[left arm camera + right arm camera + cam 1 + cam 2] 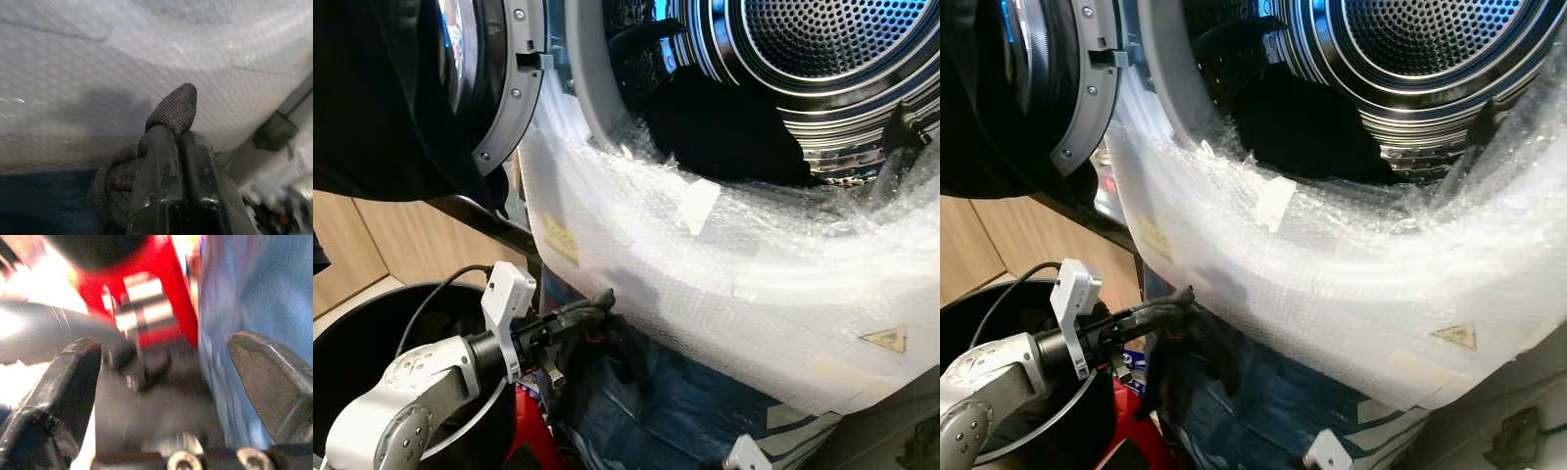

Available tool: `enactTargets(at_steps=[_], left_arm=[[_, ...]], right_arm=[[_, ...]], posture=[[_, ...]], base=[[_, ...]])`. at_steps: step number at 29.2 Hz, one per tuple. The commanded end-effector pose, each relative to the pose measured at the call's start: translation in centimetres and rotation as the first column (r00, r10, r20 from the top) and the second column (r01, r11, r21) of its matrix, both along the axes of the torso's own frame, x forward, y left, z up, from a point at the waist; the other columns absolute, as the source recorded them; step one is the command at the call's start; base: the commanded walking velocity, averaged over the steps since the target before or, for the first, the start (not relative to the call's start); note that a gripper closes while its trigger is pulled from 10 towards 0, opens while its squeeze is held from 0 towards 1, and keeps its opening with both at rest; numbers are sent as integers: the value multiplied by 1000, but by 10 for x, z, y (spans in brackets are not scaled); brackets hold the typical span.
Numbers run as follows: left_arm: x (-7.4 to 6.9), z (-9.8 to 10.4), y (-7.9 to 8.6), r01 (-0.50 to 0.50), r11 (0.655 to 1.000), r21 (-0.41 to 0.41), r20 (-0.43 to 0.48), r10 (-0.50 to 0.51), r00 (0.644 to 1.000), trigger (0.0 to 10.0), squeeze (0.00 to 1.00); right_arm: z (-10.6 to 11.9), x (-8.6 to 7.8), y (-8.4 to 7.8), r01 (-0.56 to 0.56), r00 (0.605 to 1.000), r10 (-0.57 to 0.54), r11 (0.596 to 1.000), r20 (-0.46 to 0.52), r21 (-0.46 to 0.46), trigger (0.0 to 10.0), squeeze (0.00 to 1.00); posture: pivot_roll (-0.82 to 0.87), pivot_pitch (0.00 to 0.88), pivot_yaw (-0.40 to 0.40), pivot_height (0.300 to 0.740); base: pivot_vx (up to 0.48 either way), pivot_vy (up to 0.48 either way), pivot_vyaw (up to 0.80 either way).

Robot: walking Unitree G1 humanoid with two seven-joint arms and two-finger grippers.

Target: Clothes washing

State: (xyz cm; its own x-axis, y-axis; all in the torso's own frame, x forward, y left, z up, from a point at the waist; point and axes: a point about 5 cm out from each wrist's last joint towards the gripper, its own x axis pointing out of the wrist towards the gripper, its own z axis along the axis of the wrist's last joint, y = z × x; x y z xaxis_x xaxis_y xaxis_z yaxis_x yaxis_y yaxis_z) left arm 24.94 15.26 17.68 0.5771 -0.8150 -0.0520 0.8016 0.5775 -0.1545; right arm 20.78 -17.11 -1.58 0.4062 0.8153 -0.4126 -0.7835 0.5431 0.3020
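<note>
1. Dark knitted cloth (173, 110), the garment in hand, is pinched between the left gripper's (597, 302) two black fingers, which are pressed together on it; it sits just below the bubble-wrapped front of the washing machine (705, 264), a rounded nub of ribbed grey-black knit poking past the fingertips and the rest bunched and hanging beneath them.
2. Left arm: the silver forearm (421, 382) rises from the lower corner and points forward toward the washing machine, wrist roughly level, a white camera block (506, 294) mounted upright on it and a black cable looping behind.
3. Right gripper (161, 382) hangs low beneath the washing machine's front with its fingers spread wide apart and nothing between them; the wrist picture is blurred, showing a red block and blue fabric ahead.
4. Another black garment (724, 132) lies heaped in the washing machine's mouth, soft and matte, resting on the grey rubber door seal.
5. Behind it the polished steel drum (813, 49) is round and shiny, its back wall perforated with fine holes.
6. Clear bubble wrap, dimpled and glossy, covers the washing machine's white front, with yellow warning stickers showing under it.
7. Round machine door (480, 78) stands open beside the mouth, grey plastic rim around dark glass.
8. Round black bin (372, 333) stands under the door, beside the left arm.
</note>
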Motion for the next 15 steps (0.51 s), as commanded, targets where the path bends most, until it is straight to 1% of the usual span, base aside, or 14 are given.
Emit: enactTargets(at_steps=[1, 2, 4, 5, 6, 8, 11, 13, 15], left_arm=[[-3, -3, -6, 49, 999, 6, -7, -49, 999, 0, 0], [-3, -3, -6, 49, 999, 6, -7, -49, 999, 0, 0], [-2, -6, -6, 55, 998, 17, -17, -55, 998, 0, 0], [-2, -6, -6, 55, 998, 17, -17, -55, 998, 0, 0], [-1, -8, -7, 63, 998, 25, -26, -62, 998, 0, 0], [-1, -11, -11, 80, 996, 31, -33, -79, 996, 0, 0], [-1, -12, -16, 91, 995, 28, -35, -90, 995, 0, 0], [-1, -14, -18, 99, 995, 33, -38, -98, 994, 0, 0], [-1, -15, -20, 102, 994, 35, -39, -100, 994, 0, 0]], right_arm=[[20, 17, 0, 31, 995, -36, 998, 91, 55, 10000, 1000], [20, 17, 0, 31, 995, -36, 998, 91, 55, 10000, 1000], [34, 25, 0, 45, 989, -60, 993, 133, 110, 10000, 1000], [34, 25, 0, 45, 989, -60, 993, 133, 110, 10000, 1000], [45, 27, 3, 16, 987, -40, 988, 154, 152, 10000, 1000], [53, 25, 8, -36, 985, 7, 985, 170, 170, 10000, 1000], [60, 23, 11, -83, 981, 51, 983, 185, 166, 10000, 1000], [62, 22, 11, -99, 979, 71, 985, 193, 139, 10000, 1000], [64, 23, 12, -104, 978, 77, 986, 195, 132, 10000, 1000]], posture=[[106, 54, -81, 740], [106, 54, -81, 740], [103, 54, -79, 740], [103, 54, -79, 740], [97, 54, -76, 740], [97, 54, -76, 740], [97, 54, -76, 740], [94, 55, -84, 740], [93, 57, -85, 740]], base=[[0, 0, 0], [0, 0, 0], [0, 0, 0], [0, 0, 0], [0, 0, 0], [0, 0, 0], [0, 0, 0], [0, 0, 0], [0, 0, 0]])
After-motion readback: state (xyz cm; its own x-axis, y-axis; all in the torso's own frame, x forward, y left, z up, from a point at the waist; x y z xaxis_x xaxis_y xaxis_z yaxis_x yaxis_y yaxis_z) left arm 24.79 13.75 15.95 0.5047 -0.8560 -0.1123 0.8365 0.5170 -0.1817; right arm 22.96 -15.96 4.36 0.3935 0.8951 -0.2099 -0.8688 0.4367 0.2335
